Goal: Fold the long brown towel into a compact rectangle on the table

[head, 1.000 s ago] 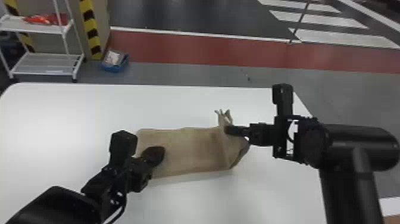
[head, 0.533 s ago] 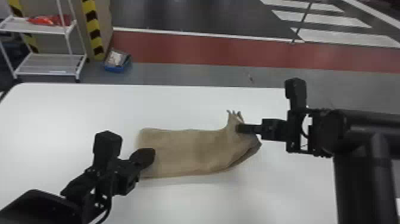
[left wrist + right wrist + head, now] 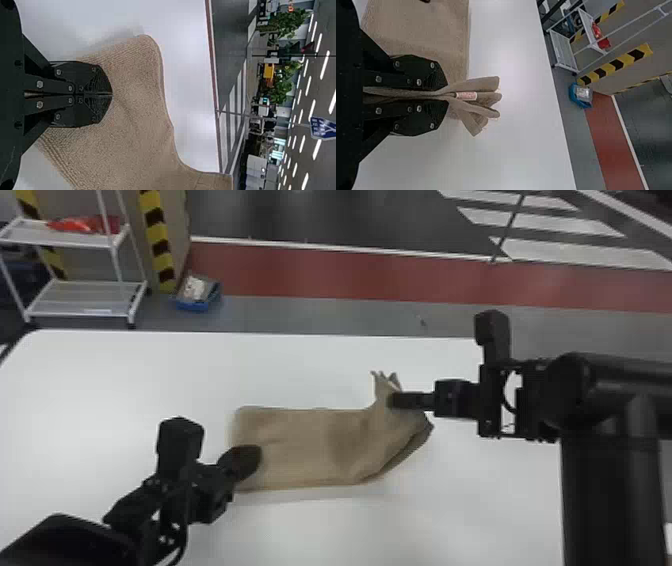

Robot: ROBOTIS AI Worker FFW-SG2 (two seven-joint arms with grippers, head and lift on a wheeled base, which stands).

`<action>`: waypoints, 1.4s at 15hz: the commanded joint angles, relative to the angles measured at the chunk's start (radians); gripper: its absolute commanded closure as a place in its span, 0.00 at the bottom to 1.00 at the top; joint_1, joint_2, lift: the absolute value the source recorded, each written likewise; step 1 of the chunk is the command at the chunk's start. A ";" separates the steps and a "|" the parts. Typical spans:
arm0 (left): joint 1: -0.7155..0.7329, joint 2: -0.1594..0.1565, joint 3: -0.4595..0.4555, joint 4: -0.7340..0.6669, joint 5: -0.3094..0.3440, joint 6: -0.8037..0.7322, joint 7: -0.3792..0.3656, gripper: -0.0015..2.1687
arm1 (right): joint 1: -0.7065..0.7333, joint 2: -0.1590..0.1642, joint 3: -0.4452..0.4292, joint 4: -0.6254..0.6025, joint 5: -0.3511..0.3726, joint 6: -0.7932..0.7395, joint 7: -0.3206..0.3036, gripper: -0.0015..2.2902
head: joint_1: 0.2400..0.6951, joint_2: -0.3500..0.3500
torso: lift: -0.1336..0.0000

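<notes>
Nearest me, my left pincer (image 3: 255,458), fingers pressed together, was over the left end of the brown towel (image 3: 300,447), which lay lengthwise across the white surface (image 3: 150,377). My right pincer (image 3: 393,400) had the towel's right end pinched in a bunch, while the right arm (image 3: 600,475) blocked my view of the surface's right side. Beyond the far edge, a white rack (image 3: 80,239) held red items (image 3: 82,225), near a striped post (image 3: 157,235) and a blue bin (image 3: 192,306) on the floor.
</notes>
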 commanded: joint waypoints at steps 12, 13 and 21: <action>0.005 -0.048 -0.059 -0.006 0.005 -0.006 0.008 0.79 | 0.016 0.135 0.220 -0.025 0.012 -0.009 -0.052 0.45 | 1.00 0.40 | 0.07; 0.009 -0.047 -0.056 -0.006 0.006 -0.012 0.006 0.79 | 0.026 0.135 0.226 -0.014 0.013 -0.031 -0.061 0.45 | 1.00 0.40 | 0.07; 0.014 -0.053 -0.076 -0.001 0.011 -0.021 0.005 0.79 | 0.053 0.135 0.271 -0.008 -0.005 -0.135 -0.081 0.45 | 1.00 0.43 | 0.07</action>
